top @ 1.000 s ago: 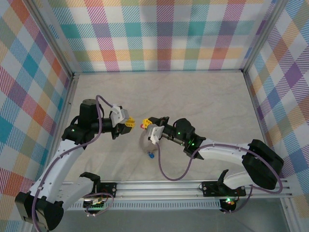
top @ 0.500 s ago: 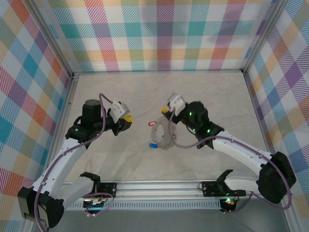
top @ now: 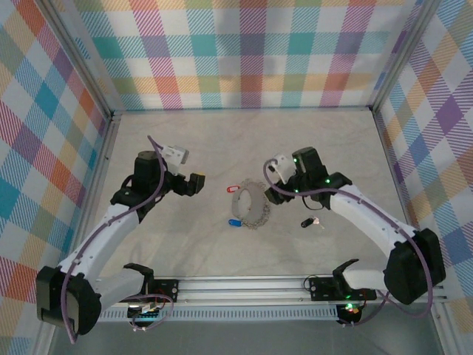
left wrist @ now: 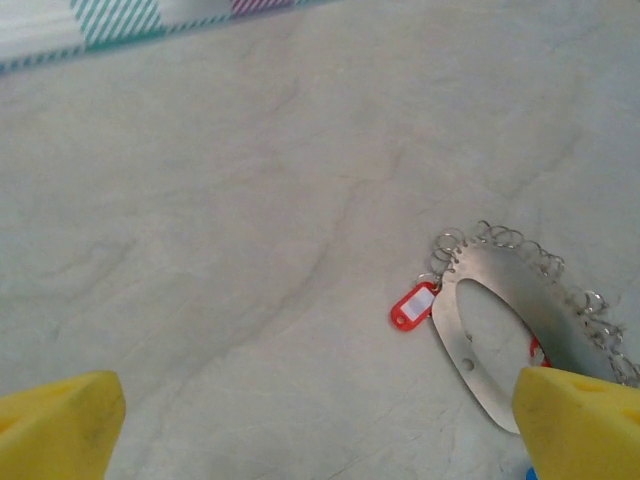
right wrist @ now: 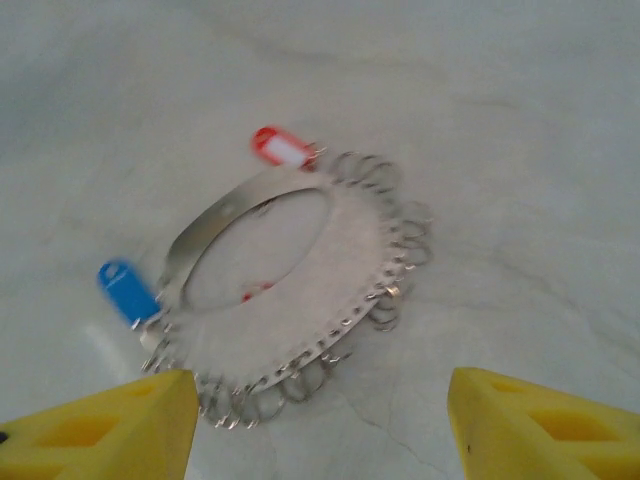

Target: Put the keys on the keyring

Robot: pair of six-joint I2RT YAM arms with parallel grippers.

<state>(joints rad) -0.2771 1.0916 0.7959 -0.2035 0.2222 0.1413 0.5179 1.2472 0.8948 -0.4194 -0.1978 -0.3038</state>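
The keyring (top: 249,206) is a flat silvery loop edged with small wire rings, lying on the table between the arms. It also lies in the left wrist view as the keyring (left wrist: 478,335) and in the right wrist view as the keyring (right wrist: 300,290). A red tag (top: 230,188) sits at its far-left edge, seemingly hooked to a small ring (left wrist: 413,305) (right wrist: 282,146). A black-headed key (top: 308,222) lies loose on the table, right of the ring. My left gripper (top: 196,183) (left wrist: 320,430) is open, left of the ring. My right gripper (top: 270,174) (right wrist: 320,430) is open just beyond the ring's right side, holding nothing.
A blue tag (top: 233,222) (right wrist: 127,290) lies at the keyring's near-left edge. Plaid walls (top: 236,52) close in the back and both sides. A metal rail (top: 244,290) runs along the near edge by the arm bases.
Both grippers have opened and drawn apart from the centre. The keyring, held up between them a second ago, now lies flat on the table. The black-headed key now shows to its right.
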